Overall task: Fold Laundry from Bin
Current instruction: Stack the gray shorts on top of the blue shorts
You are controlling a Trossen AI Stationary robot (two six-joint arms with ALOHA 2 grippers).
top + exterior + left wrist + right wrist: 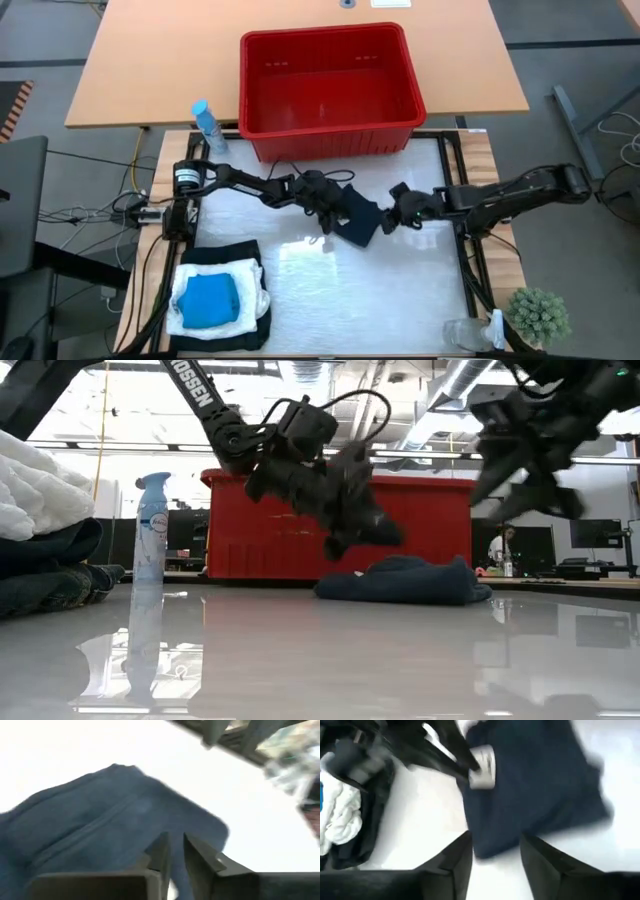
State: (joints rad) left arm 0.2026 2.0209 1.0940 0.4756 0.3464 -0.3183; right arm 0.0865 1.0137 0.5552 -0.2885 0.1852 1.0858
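Soft, limp folded dark-blue cloth garment [358, 220] between grippers — left gripper [172, 851] barely parted, right gripper [495, 851] wide, both empty; best pinched at corners.

Wood desk [150, 60] behind, grey floor [580, 40], ceiling pipes [470, 375] overhead.

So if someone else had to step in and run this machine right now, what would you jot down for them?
Left gripper: above the folded dark garment at mid-table, fingers a narrow gap apart, holding nothing.
Right gripper: just off the garment's other side, open, empty.
Bin: at the table's far edge; nothing shows inside it.
Done: a stack at the left near corner, dark garments under a white one, a blue one on top; the dark garment lies folded on the table.
Left: it probably goes to the stack next.
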